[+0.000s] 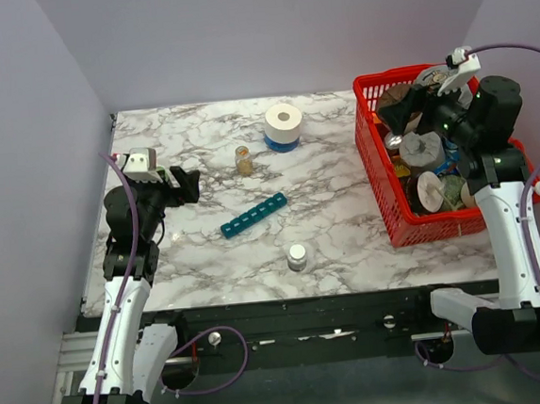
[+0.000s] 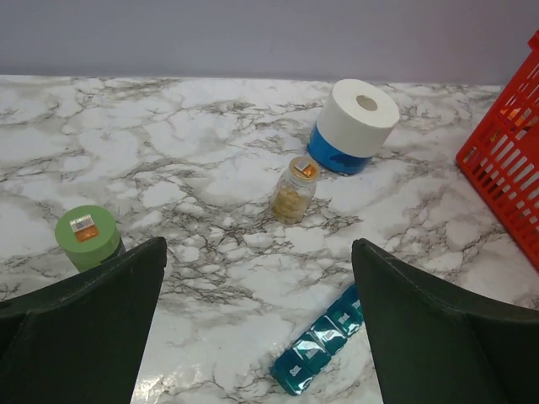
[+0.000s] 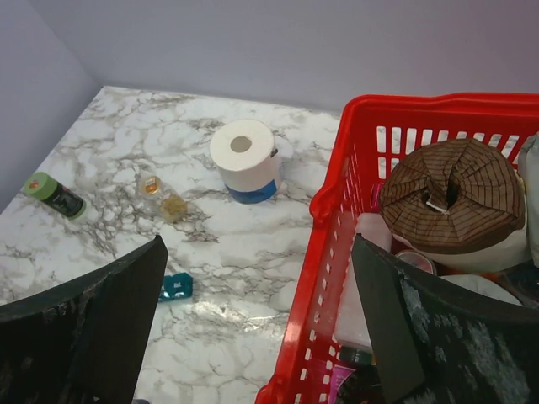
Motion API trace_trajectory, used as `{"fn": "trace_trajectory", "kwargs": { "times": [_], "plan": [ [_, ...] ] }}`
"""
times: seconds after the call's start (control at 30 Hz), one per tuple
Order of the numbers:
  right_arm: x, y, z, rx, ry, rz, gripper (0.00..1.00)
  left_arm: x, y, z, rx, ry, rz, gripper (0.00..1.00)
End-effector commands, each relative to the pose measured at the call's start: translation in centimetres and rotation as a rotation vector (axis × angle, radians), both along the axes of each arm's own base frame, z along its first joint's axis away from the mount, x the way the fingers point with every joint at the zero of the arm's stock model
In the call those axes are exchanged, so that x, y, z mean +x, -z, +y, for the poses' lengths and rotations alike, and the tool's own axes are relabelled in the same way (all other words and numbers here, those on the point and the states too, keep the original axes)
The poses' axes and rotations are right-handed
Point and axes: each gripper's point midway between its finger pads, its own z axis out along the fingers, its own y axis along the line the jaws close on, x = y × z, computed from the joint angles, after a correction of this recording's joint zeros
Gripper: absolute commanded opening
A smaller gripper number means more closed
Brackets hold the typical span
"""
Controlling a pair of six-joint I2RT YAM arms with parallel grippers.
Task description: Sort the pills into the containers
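The containers are one teal strip of lidded compartments [image 1: 254,215] lying slantwise mid-table, lids down; its near end [image 2: 324,349] shows in the left wrist view and one end [image 3: 175,286] in the right wrist view. No loose pills are in view. My left gripper [image 1: 185,184] hovers open at the table's left, left of the strip, nothing between its fingers [image 2: 258,248]. My right gripper [image 1: 405,107] hangs open over the left rim of the red basket [image 1: 377,169], its span [image 3: 258,244] empty.
A small amber jar [image 1: 244,160] with tan contents stands behind the strip. A white roll on a blue base [image 1: 284,125] is at the back. A white-capped bottle [image 1: 297,256] stands near the front edge. A green-capped bottle [image 2: 87,236] stands at the left. The basket holds several items.
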Motion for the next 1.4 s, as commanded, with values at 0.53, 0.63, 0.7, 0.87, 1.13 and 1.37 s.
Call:
{"fn": "trace_trajectory", "kwargs": {
  "times": [0.53,0.63,0.7,0.87,1.13,1.37],
  "plan": [
    [-9.8,6.5,18.7,-0.478,-1.064,-0.191,1.00,-1.2,2.1,-1.0,-0.033,0.055,0.093,0.99],
    [-9.6,10.7,21.1,-0.602,-1.174,-0.143,1.00,-1.8,2.9,-0.8,-0.042,0.037,0.125,0.99],
    [-9.2,12.5,21.8,-0.671,-1.232,-0.138,1.00,-2.3,3.5,-0.4,-0.033,0.018,0.143,0.99],
    [-8.3,17.4,24.5,-0.767,-1.386,-0.235,1.00,-2.7,4.3,0.7,0.008,-0.031,0.154,0.99],
    [-7.5,23.8,28.6,-0.901,-1.575,-0.300,1.00,-2.3,4.0,3.0,0.018,-0.170,0.147,0.99],
    [-4.5,27.8,30.9,-0.961,-1.527,-0.225,0.98,-2.4,4.1,3.8,0.032,-0.212,0.146,0.99]
  ]
}}
